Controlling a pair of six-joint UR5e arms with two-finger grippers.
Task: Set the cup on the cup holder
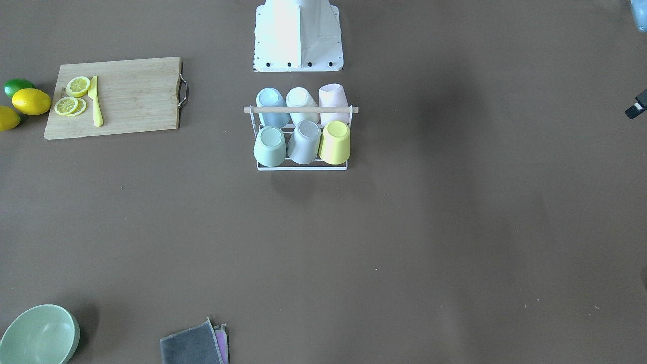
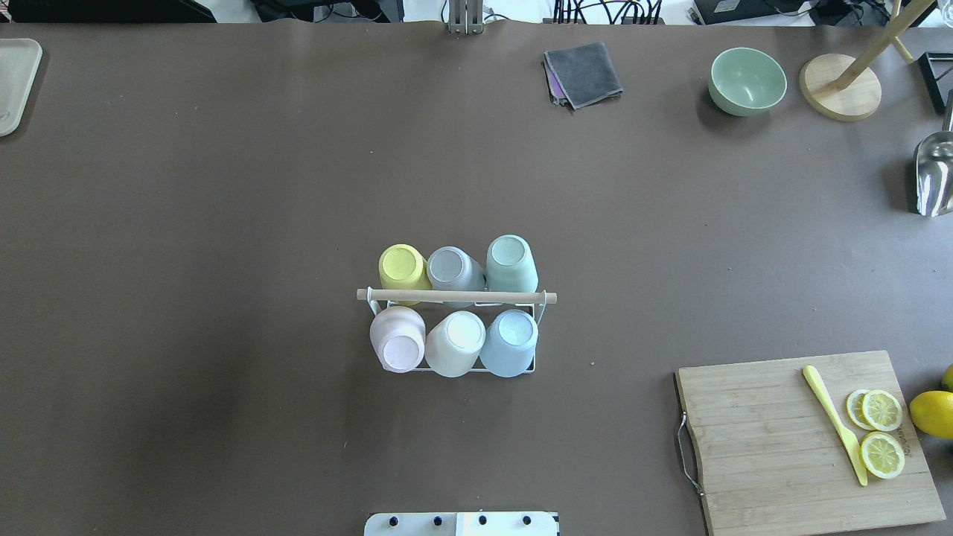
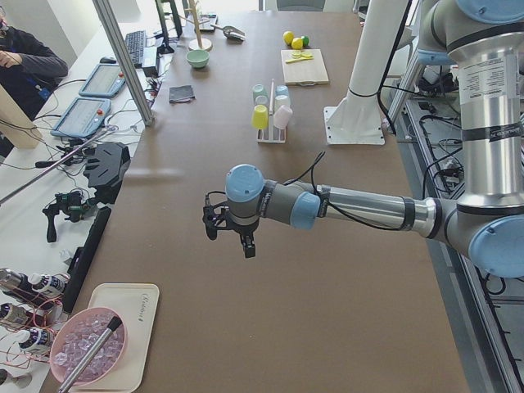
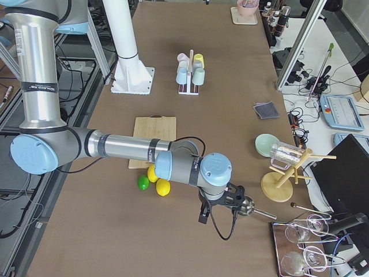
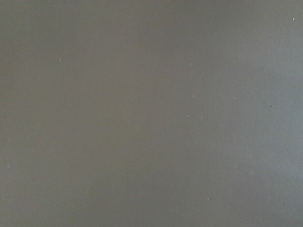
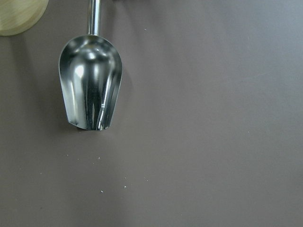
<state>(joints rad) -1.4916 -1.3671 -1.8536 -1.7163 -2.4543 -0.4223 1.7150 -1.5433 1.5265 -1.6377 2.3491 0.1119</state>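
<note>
White wire cup holder (image 2: 456, 296) stands at the centre of the bench (image 2: 223, 223). Six cups (image 2: 455, 352) sit inverted on it, three on the 12 o'clock side of its wooden rod and three on the 6 o'clock side. I see no loose cup anywhere, so I judge the placement complete. Left end effector (image 3: 229, 239) hangs over bare bench, well apart from the holder. Right end effector (image 4: 219, 213) hangs above a metal scoop (image 6: 91, 82). Neither carries a cup, and both are open.
</note>
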